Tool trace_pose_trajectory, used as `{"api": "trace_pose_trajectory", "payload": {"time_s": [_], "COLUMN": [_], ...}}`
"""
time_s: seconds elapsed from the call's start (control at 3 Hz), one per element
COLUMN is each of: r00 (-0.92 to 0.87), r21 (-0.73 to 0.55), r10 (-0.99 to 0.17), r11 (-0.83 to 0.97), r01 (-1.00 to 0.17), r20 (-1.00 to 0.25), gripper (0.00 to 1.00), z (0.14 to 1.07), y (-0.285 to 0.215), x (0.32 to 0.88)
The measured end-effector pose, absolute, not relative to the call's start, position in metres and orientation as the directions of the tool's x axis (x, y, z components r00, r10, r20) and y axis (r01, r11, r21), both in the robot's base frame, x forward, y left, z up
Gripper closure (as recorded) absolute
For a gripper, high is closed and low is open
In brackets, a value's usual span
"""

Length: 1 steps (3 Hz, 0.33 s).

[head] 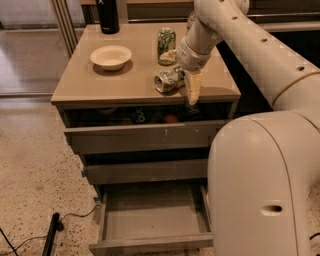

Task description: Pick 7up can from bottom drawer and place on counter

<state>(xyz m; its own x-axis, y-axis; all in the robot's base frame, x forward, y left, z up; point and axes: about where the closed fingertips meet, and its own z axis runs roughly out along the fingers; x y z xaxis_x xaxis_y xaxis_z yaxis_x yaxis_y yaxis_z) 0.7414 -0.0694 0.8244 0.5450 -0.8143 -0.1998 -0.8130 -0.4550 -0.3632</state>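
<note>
The 7up can, silvery, green-marked and dented, lies on its side on the beige counter near the front right edge. My gripper hangs over it from the right. It is open: one pale finger points down past the counter's front edge just right of the can, and the other lies behind the can. The bottom drawer is pulled out and its grey inside is bare.
An upright green-patterned can stands just behind the 7up can. A white bowl and a black bottle stand at the back left. The top drawer is ajar with small items inside. My arm's large body fills the lower right.
</note>
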Motion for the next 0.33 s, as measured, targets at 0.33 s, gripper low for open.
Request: {"api": "trace_pose_trajectory", "payload": {"time_s": [0.33], "r00": [0.545], "r21": [-0.363], "r10": [-0.814], "r11": [-0.455], "r01": [-0.813], "r20": [-0.200], "gripper": [0.00], "z": [0.8244], "y": [-0.0694], "x": [0.7414]}}
